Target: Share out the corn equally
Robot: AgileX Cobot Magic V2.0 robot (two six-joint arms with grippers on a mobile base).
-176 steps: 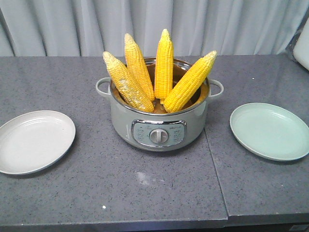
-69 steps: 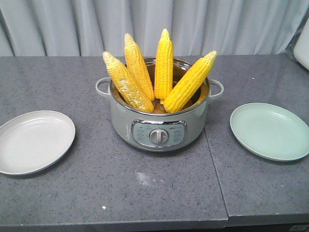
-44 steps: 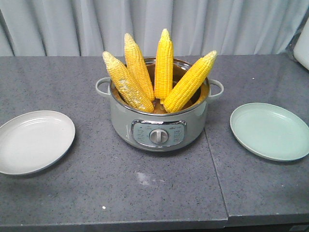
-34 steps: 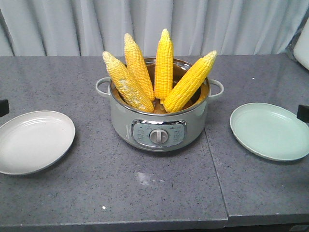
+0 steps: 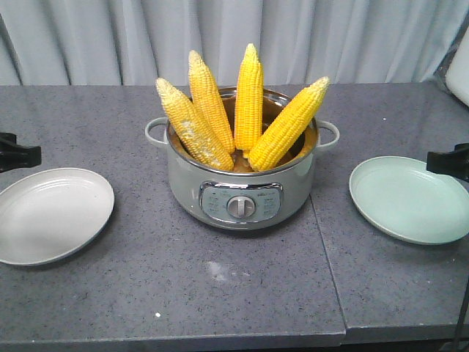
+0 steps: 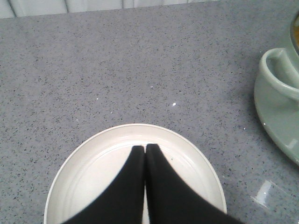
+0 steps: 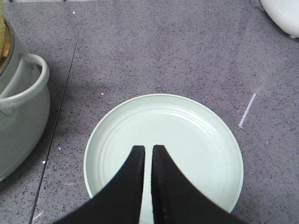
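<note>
Desk: corn status?
Op: Four yellow husked corn cobs (image 5: pixel 287 125) are standing tips-up in the grey-green round cooker pot (image 5: pixel 183 183), leaning on its rim, mid-table.
Desk: grippers?
Op: I'm seeing the black left gripper (image 6: pixel 145 146) hovering over the white round plate (image 6: pixel 93 158), fingers pressing together, gripping nothing. Black right gripper (image 7: pixel 148 148) is hanging over the pale green round plate (image 7: pixel 196 135), fingers nearly touching w/ a slim gap, nothing btwn them. Both plates are sitting apart from the pot.
</note>
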